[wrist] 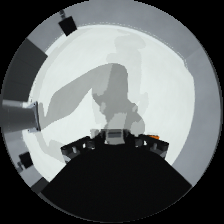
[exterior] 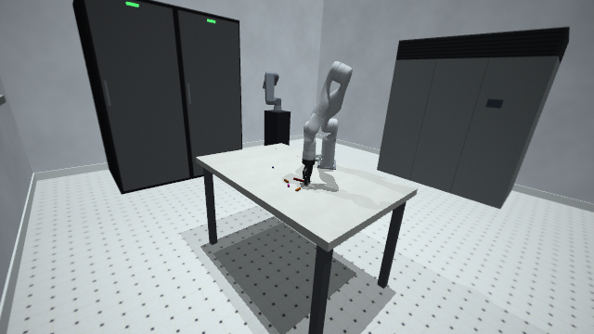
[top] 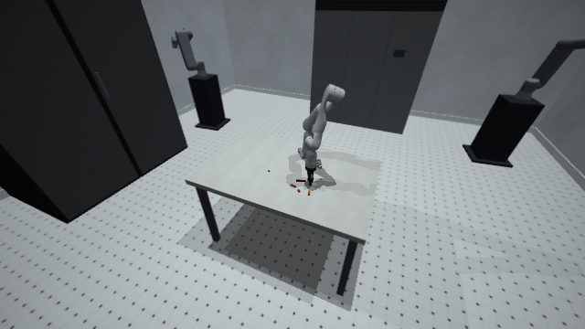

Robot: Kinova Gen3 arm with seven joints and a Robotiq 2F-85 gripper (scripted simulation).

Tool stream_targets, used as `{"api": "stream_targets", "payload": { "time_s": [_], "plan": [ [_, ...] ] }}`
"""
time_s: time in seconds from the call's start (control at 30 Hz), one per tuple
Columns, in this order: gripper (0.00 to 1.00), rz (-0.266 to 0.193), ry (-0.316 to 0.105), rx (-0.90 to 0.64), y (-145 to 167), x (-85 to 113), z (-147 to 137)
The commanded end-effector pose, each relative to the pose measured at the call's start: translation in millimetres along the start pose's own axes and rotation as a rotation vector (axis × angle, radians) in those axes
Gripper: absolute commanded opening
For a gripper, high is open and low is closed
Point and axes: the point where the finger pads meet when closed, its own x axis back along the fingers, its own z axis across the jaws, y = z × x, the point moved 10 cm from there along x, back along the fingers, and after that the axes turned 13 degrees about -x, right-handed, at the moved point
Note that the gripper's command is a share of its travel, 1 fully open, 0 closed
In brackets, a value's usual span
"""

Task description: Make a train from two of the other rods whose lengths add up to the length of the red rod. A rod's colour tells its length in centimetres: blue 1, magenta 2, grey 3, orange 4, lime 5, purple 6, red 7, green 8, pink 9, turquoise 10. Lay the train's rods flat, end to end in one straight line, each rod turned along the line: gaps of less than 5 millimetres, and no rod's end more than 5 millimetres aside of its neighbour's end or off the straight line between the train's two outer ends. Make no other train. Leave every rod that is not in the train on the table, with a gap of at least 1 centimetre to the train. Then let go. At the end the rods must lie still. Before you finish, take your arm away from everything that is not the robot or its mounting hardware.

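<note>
My gripper (top: 310, 184) points down at the table, just right of the red rod (top: 300, 180). Its fingers stand partly open. In the wrist view a small pale grey piece (wrist: 114, 134), perhaps the grey rod, shows between the fingertips; I cannot tell whether they touch it. One orange rod (top: 292, 185) lies left of the gripper and another orange rod (top: 309, 193) just in front of it; that one also shows in the wrist view (wrist: 153, 135). A magenta rod (top: 299, 191) lies between them. A blue rod (top: 269, 171) lies apart to the left. In the exterior view the gripper (exterior: 306, 182) stands among the same rods.
The robot's base (exterior: 327, 160) stands on the table behind the gripper. Dark cabinets (exterior: 158, 93) and two other arms on pedestals (top: 207, 98) stand off the table.
</note>
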Motion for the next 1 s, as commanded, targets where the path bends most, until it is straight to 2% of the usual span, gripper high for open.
{"api": "stream_targets", "payload": {
  "time_s": [0.0, 0.17, 0.2, 0.97],
  "plan": [
    [0.46, 0.000, 0.001, 0.000, 0.0, 0.4, 0.3],
    [0.46, 0.000, 0.001, 0.000, 0.0, 0.4, 0.3],
    [0.26, 0.000, 0.001, 0.000, 0.0, 0.4, 0.3],
    [0.26, 0.000, 0.001, 0.000, 0.0, 0.4, 0.3]
  ]
}}
